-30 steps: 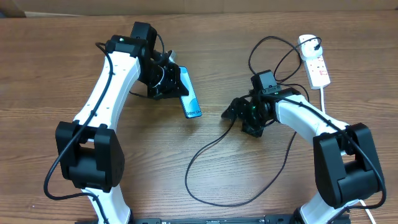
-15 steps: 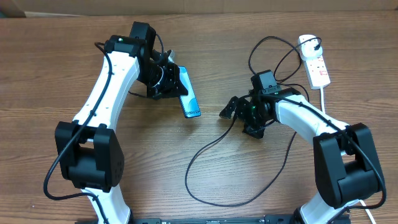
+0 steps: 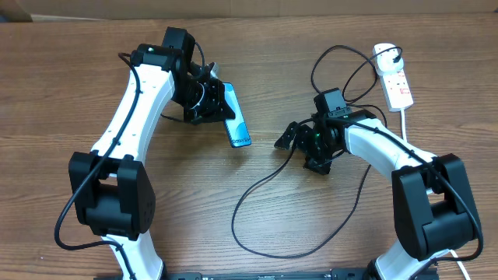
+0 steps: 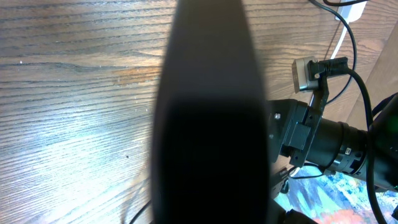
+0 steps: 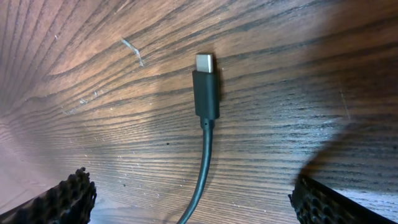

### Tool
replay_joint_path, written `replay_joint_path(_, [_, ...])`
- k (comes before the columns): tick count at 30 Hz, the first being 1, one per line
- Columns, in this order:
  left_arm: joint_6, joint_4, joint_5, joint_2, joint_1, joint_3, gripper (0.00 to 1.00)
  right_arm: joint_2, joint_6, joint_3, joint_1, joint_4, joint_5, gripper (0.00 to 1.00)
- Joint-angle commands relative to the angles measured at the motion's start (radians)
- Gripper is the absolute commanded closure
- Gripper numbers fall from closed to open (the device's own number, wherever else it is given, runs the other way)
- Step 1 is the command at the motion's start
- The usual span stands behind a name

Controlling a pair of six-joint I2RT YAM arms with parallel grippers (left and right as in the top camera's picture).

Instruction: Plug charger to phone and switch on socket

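Drift leftward has stopped: right gripper point(image 3: 285, 140), jaws spread wide, straddles the charger tip point(image 5: 206, 87) mid-counter, ready to grasp; left gripper point(image 3: 216, 104) clamps the phone point(image 3: 237, 123).

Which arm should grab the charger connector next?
Right. The right tool, open, straddles the charger connector on the table; the left tool holds the phone.

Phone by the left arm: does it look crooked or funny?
Yes, a bit. The phone is tipped up on its edge and slanted, held in the left gripper instead of lying flat on the table. The charger looks fine, but its tip lies loose on the table, not plugged in.
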Motion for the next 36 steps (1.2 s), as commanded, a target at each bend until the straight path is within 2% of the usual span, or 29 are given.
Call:
replay_joint_path(1, [0.019, 0.000, 0.036, -0.001, 0.005, 0.014, 0.96, 0.002, -0.006, -0.004, 0.006, 0.003, -0.008, 0.00])
replay_joint_path(29, [0.022, 0.019, 0.037, -0.001, 0.005, 0.014, 0.96, -0.005, -0.011, -0.003, 0.006, 0.036, -0.008, 0.00])
replay_joint_path(36, [0.021, 0.020, 0.037, -0.001, 0.005, 0.014, 0.96, -0.110, -0.052, -0.003, 0.006, 0.018, 0.022, 0.01])
